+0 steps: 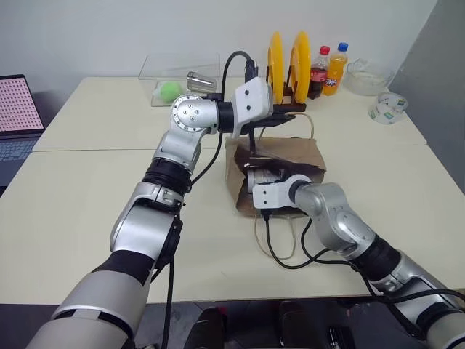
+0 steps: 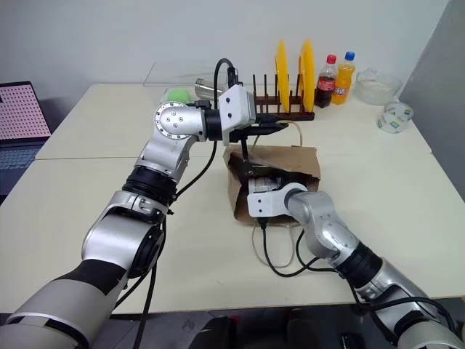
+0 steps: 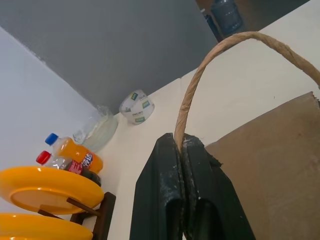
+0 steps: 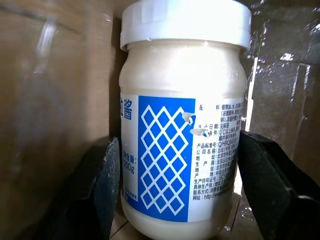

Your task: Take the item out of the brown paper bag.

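Left tool (image 3: 184, 150) pressed together on bag handle (image 3: 200, 75), holding it up above the desk (image 1: 94, 189). Bag (image 1: 290, 156) lying on desk in front of plate rack (image 2: 280, 109), mouth toward robot. Right tool (image 4: 175, 175) inside bag, fingers (image 4: 102, 185) spread either side of jar (image 4: 182, 115); contact unclear. Jar inside bag, white lid, blue lattice label.

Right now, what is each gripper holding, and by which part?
Left gripper pinches the brown paper bag by its cord handle. Right gripper straddles the jar; grip unconfirmed.
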`<action>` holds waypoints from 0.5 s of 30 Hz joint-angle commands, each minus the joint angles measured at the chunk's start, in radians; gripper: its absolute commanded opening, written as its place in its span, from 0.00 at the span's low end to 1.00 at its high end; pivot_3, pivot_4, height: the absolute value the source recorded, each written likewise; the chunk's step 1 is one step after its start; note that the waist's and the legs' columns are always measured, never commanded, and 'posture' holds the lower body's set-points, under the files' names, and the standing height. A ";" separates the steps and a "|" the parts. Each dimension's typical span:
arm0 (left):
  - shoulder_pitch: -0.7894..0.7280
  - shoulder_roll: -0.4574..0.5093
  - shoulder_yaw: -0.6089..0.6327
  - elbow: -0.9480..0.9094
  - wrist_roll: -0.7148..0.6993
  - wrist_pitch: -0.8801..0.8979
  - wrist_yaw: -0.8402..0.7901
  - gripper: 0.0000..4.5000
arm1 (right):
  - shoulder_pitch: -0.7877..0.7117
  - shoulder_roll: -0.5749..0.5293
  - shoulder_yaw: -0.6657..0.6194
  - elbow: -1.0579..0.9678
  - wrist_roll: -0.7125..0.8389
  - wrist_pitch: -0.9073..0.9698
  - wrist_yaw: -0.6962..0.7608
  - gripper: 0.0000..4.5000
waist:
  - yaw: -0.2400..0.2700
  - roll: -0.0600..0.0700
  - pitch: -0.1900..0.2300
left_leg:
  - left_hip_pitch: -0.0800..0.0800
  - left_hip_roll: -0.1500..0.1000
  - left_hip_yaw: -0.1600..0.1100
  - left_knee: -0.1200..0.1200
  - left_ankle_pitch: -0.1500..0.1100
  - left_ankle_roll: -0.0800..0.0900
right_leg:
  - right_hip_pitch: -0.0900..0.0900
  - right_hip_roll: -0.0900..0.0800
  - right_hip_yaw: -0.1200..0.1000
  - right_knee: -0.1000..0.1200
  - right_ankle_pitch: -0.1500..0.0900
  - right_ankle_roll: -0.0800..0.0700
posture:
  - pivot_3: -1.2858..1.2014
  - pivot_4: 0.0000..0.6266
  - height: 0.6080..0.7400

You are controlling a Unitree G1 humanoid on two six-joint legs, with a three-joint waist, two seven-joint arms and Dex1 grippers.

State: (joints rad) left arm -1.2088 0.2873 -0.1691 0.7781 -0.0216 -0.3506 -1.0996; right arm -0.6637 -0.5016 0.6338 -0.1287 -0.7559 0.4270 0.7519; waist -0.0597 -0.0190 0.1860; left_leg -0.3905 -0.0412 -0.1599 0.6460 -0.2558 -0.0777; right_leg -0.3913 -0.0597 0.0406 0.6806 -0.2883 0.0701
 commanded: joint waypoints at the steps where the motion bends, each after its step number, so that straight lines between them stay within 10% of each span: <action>1: -0.037 0.010 0.006 0.017 0.015 -0.024 0.026 0.00 | 0.030 -0.042 -0.104 -0.141 0.091 -0.087 0.039 0.67 | 0.000 0.000 0.000 | 0.000 0.000 0.000 0.000 0.000 0.000 | 0.000 0.000 0.000 0.000 0.000 0.000 | 0.52 0.24 1.00; 10: -0.049 0.003 0.003 0.052 0.033 -0.040 0.036 0.00 | 0.122 -0.090 -0.351 -0.314 0.485 -0.300 0.101 0.67 | -0.001 0.000 0.000 | -0.001 0.000 0.000 0.000 0.000 0.000 | 0.000 0.000 0.000 0.000 0.000 0.000 | 0.52 0.24 1.00; 15: -0.059 0.002 0.004 0.066 0.040 -0.037 0.035 0.00 | 0.118 -0.037 -0.517 -0.488 0.742 -0.053 0.119 0.67 | 0.000 0.000 0.000 | -0.001 0.000 0.000 0.000 0.000 0.000 | 0.000 0.000 0.000 0.000 0.000 0.000 | 0.52 0.24 1.00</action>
State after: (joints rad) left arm -1.2317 0.2879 -0.1698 0.8521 0.0184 -0.3781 -1.0758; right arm -0.5288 -0.5569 0.2055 -0.5047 -0.1217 0.2707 0.8733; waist -0.0593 -0.0192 0.1861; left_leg -0.3918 -0.0411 -0.1603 0.6462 -0.2559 -0.0774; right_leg -0.3914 -0.0597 0.0402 0.6806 -0.2883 0.0701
